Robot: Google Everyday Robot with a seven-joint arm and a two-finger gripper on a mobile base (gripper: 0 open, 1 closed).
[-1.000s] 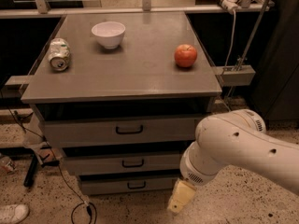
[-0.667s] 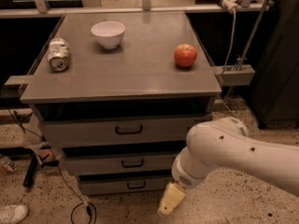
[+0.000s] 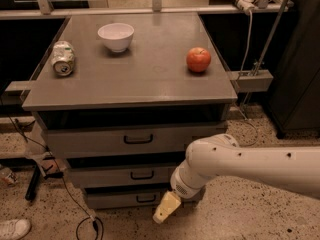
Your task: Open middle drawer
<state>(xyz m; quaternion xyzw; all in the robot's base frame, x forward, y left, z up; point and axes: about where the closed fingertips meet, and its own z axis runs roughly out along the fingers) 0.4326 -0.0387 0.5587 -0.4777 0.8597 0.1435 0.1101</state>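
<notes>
End effector point(image 3: 167, 207) sits low; the middle drawer point(image 3: 100, 177) handle point(image 3: 142, 175) is up-left of it. Can't tell if it's open or closed.

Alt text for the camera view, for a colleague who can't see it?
The gripper hangs low by the bottom drawer, below and right of the handle on the middle drawer, not touching that handle. On the cabinet top sit a can, bowl and apple.

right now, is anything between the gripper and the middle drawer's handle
Nothing visible does. The gripper hangs below and right of the middle drawer, in front of the bottom drawer, with only open air up to the handle.
</notes>
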